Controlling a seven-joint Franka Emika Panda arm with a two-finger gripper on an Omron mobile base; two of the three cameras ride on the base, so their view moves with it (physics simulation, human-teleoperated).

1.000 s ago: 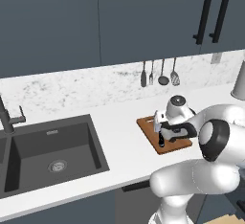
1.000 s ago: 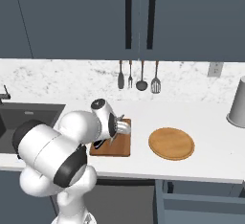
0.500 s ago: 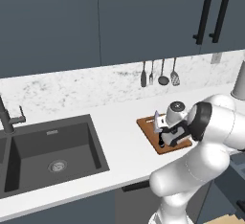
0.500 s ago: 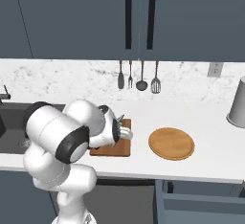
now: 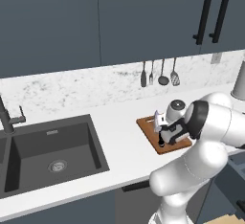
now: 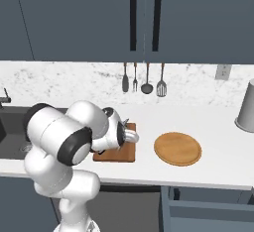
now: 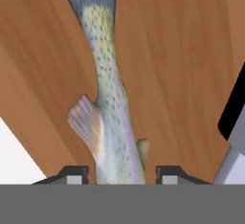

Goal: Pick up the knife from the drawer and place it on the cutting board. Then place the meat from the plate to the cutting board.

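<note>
Change: the arm's elbow has swung up since a second ago, and the two-finger tool (image 7: pixel 117 173) now stands apart, its tips either side of the speckled grey-silver fish, the meat (image 7: pixel 107 98).
Meaning: likely the approach for a grasp; the meat lies on the reddish-brown wooden cutting board (image 5: pixel 153 134), the round tan wooden plate (image 6: pixel 177 148) at 3 o'clock.
Knife: black-handled, silver-bladed knife (image 7: pixel 234 122) at 3 o'clock, cut off.
Hidden: whether the tips touch the meat.

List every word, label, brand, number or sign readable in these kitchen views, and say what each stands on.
None: no view carries readable text.
Reddish-brown wooden cutting board: bare wood grain.
Speckled silver fish, the meat: spots only.
Small pale plate in the dark sink: too small to read.
</note>
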